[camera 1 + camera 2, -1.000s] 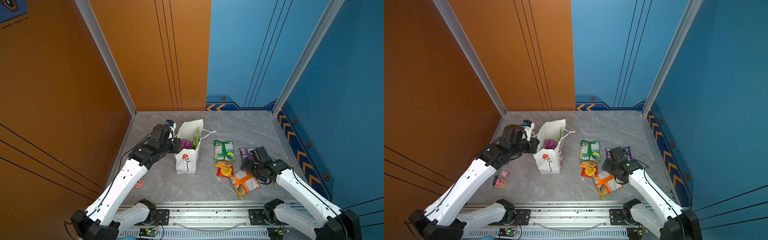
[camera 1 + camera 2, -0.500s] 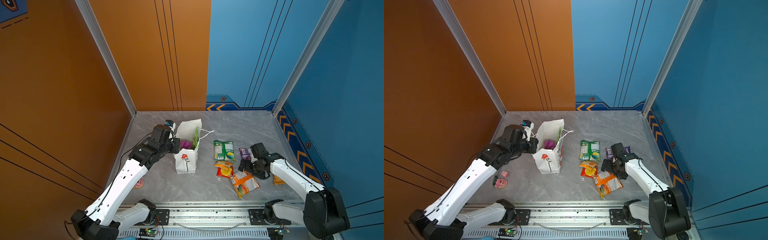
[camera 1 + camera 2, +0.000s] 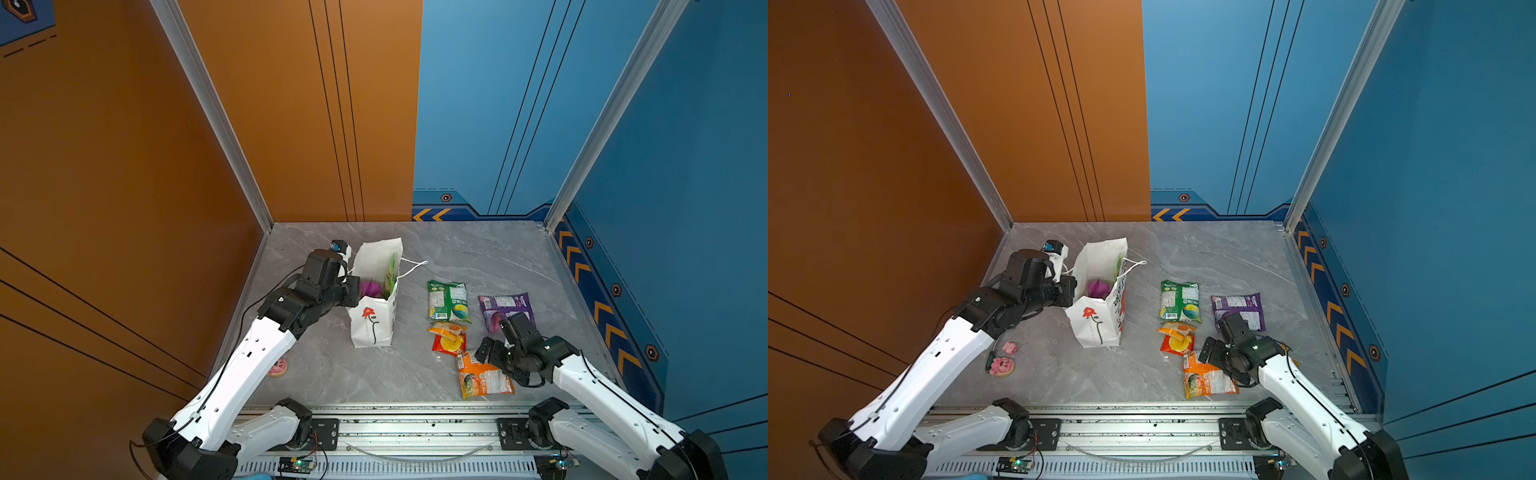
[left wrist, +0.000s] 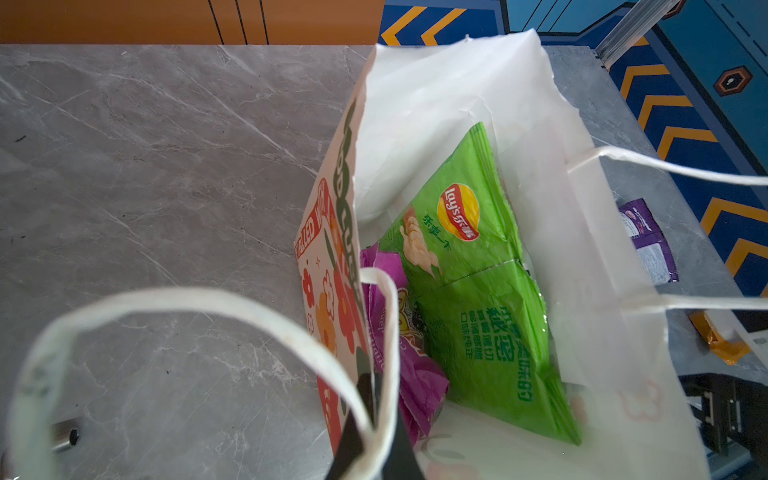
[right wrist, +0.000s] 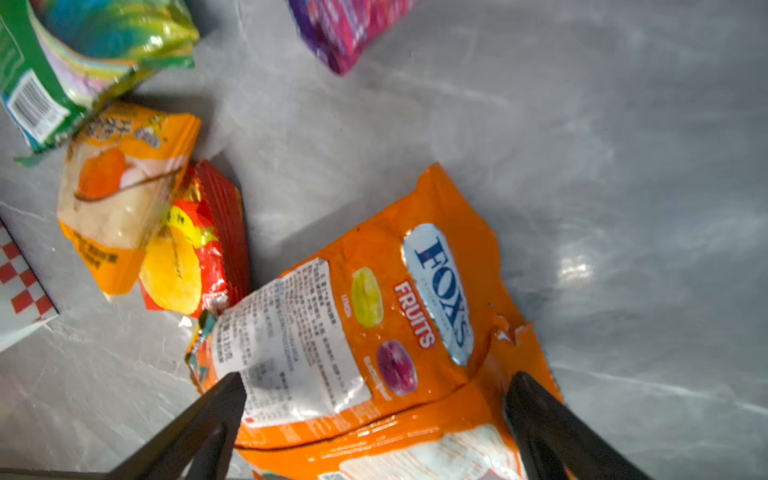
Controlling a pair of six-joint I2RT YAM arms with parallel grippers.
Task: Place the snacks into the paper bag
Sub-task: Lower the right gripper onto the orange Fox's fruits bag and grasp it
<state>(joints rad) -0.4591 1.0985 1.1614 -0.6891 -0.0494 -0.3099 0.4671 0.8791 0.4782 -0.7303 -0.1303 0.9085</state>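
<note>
Left gripper [image 4: 373,415] is pinched tight on the paper bag [image 3: 371,328], gripping the side wall that faces its arm, just where one cord handle loops past. Only its dark fingertips enter the wrist view, and in both top views the wrist body covers them. The bag stands upright and open, left of the table's middle. Inside it lean a green packet [image 4: 469,291] and a crumpled purple packet [image 4: 417,374]; the bag's walls hide their lower ends.

Right gripper [image 5: 374,390] hangs with its jaws spread wide, one finger on either side of the large orange packet [image 5: 395,311]. Whether the tips touch the foil cannot be told, and the frame cuts off that packet's near end.

Also on the table lie a green-white packet [image 3: 449,301], a red packet [image 3: 446,345] half under a small orange packet [image 3: 446,328], and a purple grape packet [image 3: 505,305] partly covered by the right wrist. A pink round thing [image 3: 277,368] peeks from behind the left arm.
</note>
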